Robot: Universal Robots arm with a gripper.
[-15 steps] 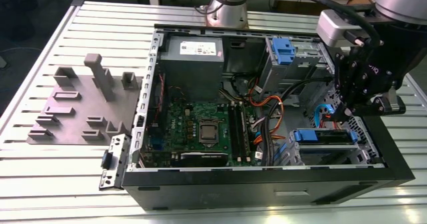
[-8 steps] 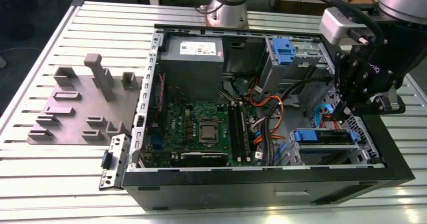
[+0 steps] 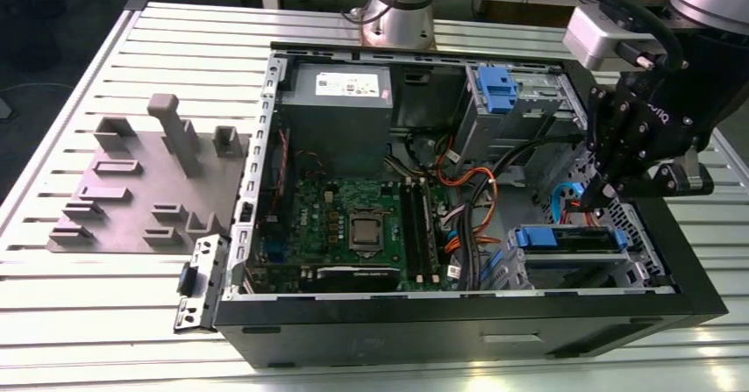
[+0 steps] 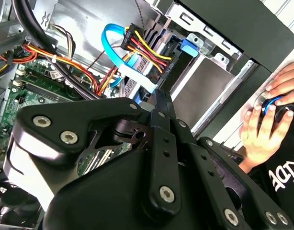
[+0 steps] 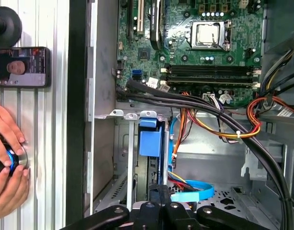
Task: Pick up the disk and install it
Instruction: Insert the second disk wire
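Observation:
The disk sits edge-up in the lower drive bay at the front right of the open computer case, its blue plastic rail facing up. In the first wrist view the blue rail of the disk lies between the bay's metal walls. My gripper hangs just above the bay, over the disk's end nearest the case wall. Its black fingers stand pressed together with nothing between them. The gripper points down at the slot. Whether it touches the disk I cannot tell.
Blue and orange-red cables run beside the bay. The motherboard and power supply fill the case's left. A grey fixture plate lies on the table at the exterior view's left. A person's hands rest outside the case by a phone.

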